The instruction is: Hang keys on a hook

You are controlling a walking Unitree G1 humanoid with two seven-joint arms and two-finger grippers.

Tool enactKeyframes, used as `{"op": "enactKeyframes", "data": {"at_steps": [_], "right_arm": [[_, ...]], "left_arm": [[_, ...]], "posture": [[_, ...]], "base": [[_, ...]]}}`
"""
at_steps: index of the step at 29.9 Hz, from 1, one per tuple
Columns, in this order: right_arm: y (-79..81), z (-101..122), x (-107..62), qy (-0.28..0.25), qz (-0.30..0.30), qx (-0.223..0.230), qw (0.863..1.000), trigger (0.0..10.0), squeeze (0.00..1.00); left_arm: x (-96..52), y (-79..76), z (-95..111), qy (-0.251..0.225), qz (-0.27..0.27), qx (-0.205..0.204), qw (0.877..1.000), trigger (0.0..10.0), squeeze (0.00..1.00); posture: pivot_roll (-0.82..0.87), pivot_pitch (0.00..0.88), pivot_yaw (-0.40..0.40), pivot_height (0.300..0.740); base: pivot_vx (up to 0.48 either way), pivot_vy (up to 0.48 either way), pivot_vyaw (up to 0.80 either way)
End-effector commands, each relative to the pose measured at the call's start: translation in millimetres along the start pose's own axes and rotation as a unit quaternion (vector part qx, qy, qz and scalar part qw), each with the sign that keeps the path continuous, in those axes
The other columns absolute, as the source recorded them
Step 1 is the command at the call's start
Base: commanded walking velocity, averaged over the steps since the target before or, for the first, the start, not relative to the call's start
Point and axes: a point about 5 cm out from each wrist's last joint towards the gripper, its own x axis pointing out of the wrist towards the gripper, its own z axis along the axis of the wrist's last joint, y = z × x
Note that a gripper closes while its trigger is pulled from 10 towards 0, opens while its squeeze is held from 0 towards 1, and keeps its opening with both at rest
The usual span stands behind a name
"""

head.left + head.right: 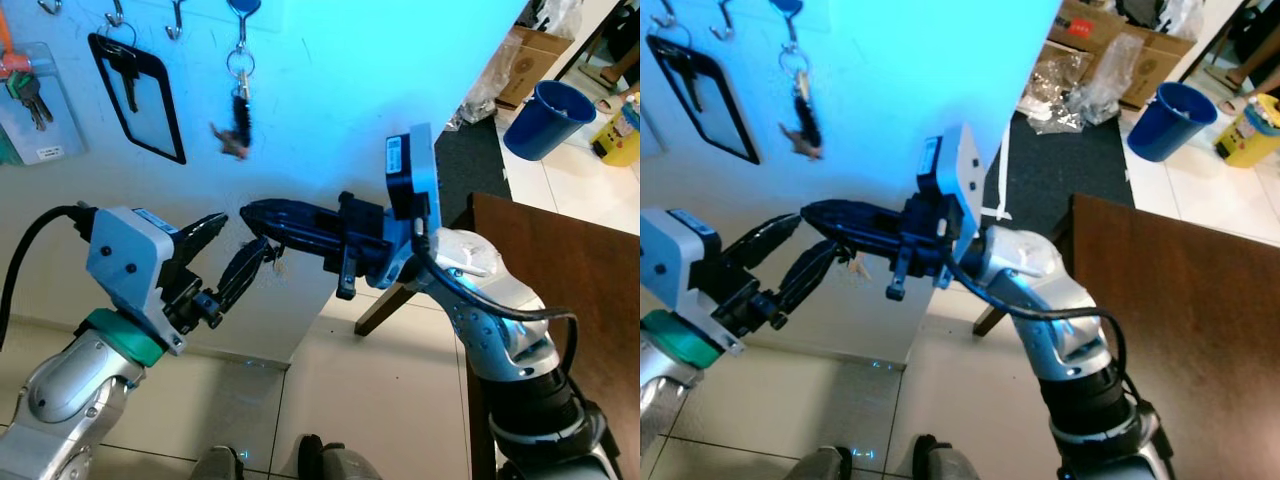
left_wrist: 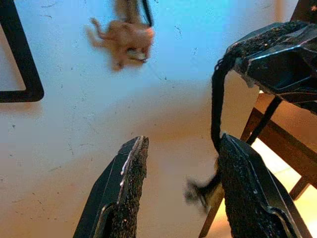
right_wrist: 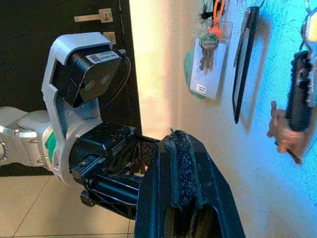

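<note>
My right gripper (image 1: 252,216) reaches left toward the pale wall, shut on a thin black strap (image 2: 216,106). A small, blurred bunch of keys (image 1: 272,256) dangles from that strap. My left gripper (image 1: 232,250) stands open just below and left of the right fingertips, and the strap runs down beside one of its fingers (image 2: 247,193). High on the wall is a row of hooks (image 1: 175,20). Hanging there are a blue fob with a ring and a brown figure (image 1: 238,125), a black-framed holder (image 1: 140,95) and a green key set with a card (image 1: 30,100).
A brown wooden table (image 1: 570,270) stands close on my right, its leg near the wall. Beyond it are a blue bucket (image 1: 548,118), a cardboard box (image 1: 535,55) and a yellow container (image 1: 622,135). A dark door (image 3: 74,74) adjoins the wall. Below is tiled floor.
</note>
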Motion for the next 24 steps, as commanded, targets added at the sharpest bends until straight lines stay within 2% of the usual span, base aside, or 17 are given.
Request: {"op": "enactKeyframes", "data": {"at_steps": [1, 2, 3, 4, 6, 7, 24], "right_arm": [[2.6, 3, 0.4, -0.001, 0.012, -0.003, 1.000, 10.0, 0.00], [2.6, 3, 0.4, -0.001, 0.012, -0.003, 1.000, 10.0, 0.00], [2.5, 3, 0.5, -0.002, 0.012, -0.002, 1.000, 10.0, 0.00], [2.4, 3, 0.3, -0.001, 0.012, -0.002, 1.000, 10.0, 0.00], [2.3, 2, 0.2, 0.000, 0.011, -0.002, 1.000, 10.0, 0.00], [2.1, 1, -0.2, 0.002, 0.010, -0.003, 1.000, 10.0, 0.00], [-2.1, -8, -3.3, 0.021, -0.013, -0.013, 1.000, 10.0, 0.00]], "left_arm": [[1.3, -1.3, -3, 0.002, 0.000, -0.007, 1.000, 9.5, 0.00], [1.3, -1.3, -3, 0.002, 0.000, -0.007, 1.000, 9.5, 0.00], [2.4, -0.8, -2, 0.000, 0.002, -0.009, 1.000, 5.1, 0.00], [3.4, -0.4, -2, -0.003, 0.004, -0.011, 1.000, 1.5, 0.00], [3.9, -0.1, -1, -0.005, 0.005, -0.012, 1.000, 1.5, 0.00], [3.9, -0.1, -1, -0.007, 0.004, -0.014, 1.000, 0.0, 0.00], [2.1, 0.2, 8, -0.038, 0.011, -0.064, 0.997, 0.0, 0.00]], "posture": [[0.06, 0.145, -0.098, 0.740], [0.06, 0.145, -0.098, 0.740], [0.06, 0.145, -0.098, 0.740], [0.06, 0.146, -0.097, 0.740], [0.06, 0.146, -0.097, 0.740], [0.06, 0.146, -0.095, 0.740], [0.07, 0.152, -0.096, 0.740]], "base": [[0.000, 0.000, 0.00], [0.000, 0.000, 0.00], [0.000, 0.000, 0.00], [0.000, 0.000, 0.00], [0.000, 0.000, 0.00], [0.000, 0.000, 0.00], [0.000, 0.000, 0.00]]}}
